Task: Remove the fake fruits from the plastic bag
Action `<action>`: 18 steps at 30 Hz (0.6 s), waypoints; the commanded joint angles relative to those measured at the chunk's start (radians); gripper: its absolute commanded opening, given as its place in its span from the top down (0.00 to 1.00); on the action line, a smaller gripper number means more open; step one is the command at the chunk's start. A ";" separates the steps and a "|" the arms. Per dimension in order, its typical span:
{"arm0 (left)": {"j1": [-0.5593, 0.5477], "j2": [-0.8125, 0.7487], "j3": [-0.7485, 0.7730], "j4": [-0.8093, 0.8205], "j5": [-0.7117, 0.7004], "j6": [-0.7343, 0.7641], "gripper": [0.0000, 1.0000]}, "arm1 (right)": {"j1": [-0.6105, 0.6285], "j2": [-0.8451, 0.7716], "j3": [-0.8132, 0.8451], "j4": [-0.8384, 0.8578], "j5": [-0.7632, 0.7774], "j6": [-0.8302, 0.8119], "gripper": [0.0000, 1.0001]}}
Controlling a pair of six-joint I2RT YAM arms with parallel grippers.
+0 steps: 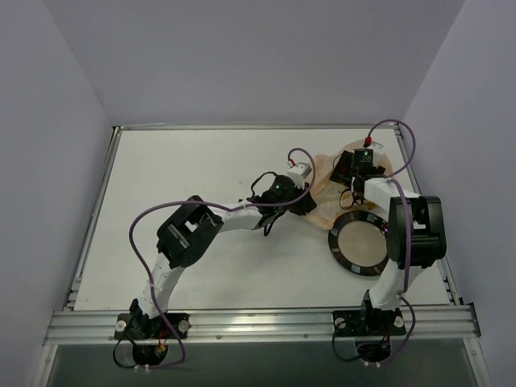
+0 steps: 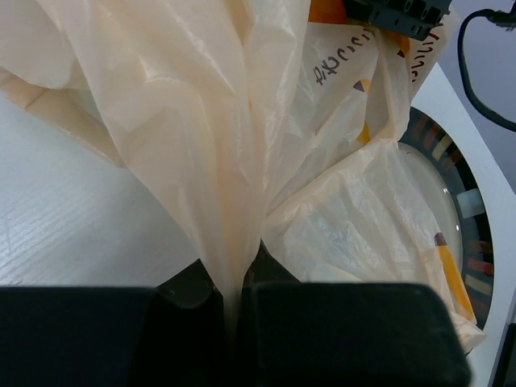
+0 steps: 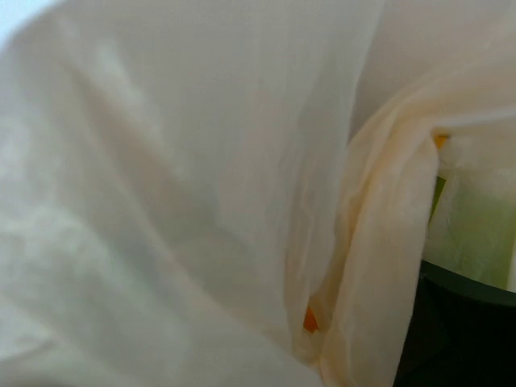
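The plastic bag (image 1: 324, 187) lies crumpled at the back right of the table, pale peach and translucent. My left gripper (image 2: 230, 278) is shut on a gathered fold of the bag (image 2: 201, 121), which fans upward from the jaws. My right gripper (image 1: 353, 177) is pushed into the bag's right side. In the right wrist view the film (image 3: 185, 185) fills the frame, and only one dark finger (image 3: 463, 330) shows, far out at the right edge, so the jaws stand open. The fake fruits are hidden inside, apart from a greenish shape (image 3: 476, 230) showing through the film.
A black-rimmed round plate (image 1: 337, 250) sits just in front of the bag, near the right arm; its rim (image 2: 472, 214) shows partly under the film. The table's right edge is close to the right of the bag. Purple cables loop over both arms.
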 commanded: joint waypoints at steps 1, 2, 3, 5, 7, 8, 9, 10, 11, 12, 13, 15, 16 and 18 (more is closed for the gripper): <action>-0.001 0.002 0.031 0.038 -0.003 0.012 0.98 | -0.017 0.013 -0.012 -0.069 0.029 -0.002 0.03; 0.000 0.002 0.029 0.038 -0.001 0.012 0.98 | -0.022 0.005 -0.011 -0.101 0.035 -0.003 0.00; 0.000 -0.006 0.028 0.035 -0.006 0.012 0.98 | -0.020 -0.025 -0.023 -0.108 0.050 -0.005 0.00; 0.000 -0.016 0.020 0.035 -0.018 0.016 0.98 | -0.022 -0.065 -0.049 -0.115 0.087 -0.005 0.00; 0.000 -0.023 0.020 0.038 -0.031 0.012 0.98 | -0.022 -0.119 -0.075 -0.118 0.113 0.000 0.09; 0.000 -0.023 0.024 0.039 -0.031 0.007 0.98 | -0.022 -0.128 -0.081 -0.119 0.127 0.000 0.12; 0.000 -0.023 0.026 0.041 -0.031 -0.001 0.98 | -0.025 -0.137 -0.086 -0.124 0.130 0.002 0.16; 0.000 -0.023 0.026 0.043 -0.028 -0.004 0.98 | -0.025 -0.137 -0.087 -0.130 0.130 0.009 0.19; 0.000 -0.023 0.025 0.044 -0.027 -0.005 0.98 | -0.025 -0.136 -0.090 -0.132 0.118 0.011 0.24; 0.000 -0.026 0.023 0.044 -0.027 -0.007 0.98 | -0.025 -0.118 -0.092 -0.132 0.104 0.009 0.27; 0.000 -0.027 0.020 0.046 -0.026 -0.007 0.98 | -0.023 -0.102 -0.089 -0.133 0.087 0.009 0.27; 0.000 -0.039 0.012 0.047 -0.027 -0.005 0.98 | -0.025 -0.056 -0.086 -0.138 0.038 0.011 0.20; 0.000 -0.042 0.011 0.046 -0.027 -0.004 0.98 | -0.025 -0.041 -0.083 -0.139 0.021 0.012 0.16; 0.000 -0.052 0.008 0.043 -0.026 0.001 0.98 | -0.020 -0.028 -0.080 -0.138 -0.005 0.018 0.07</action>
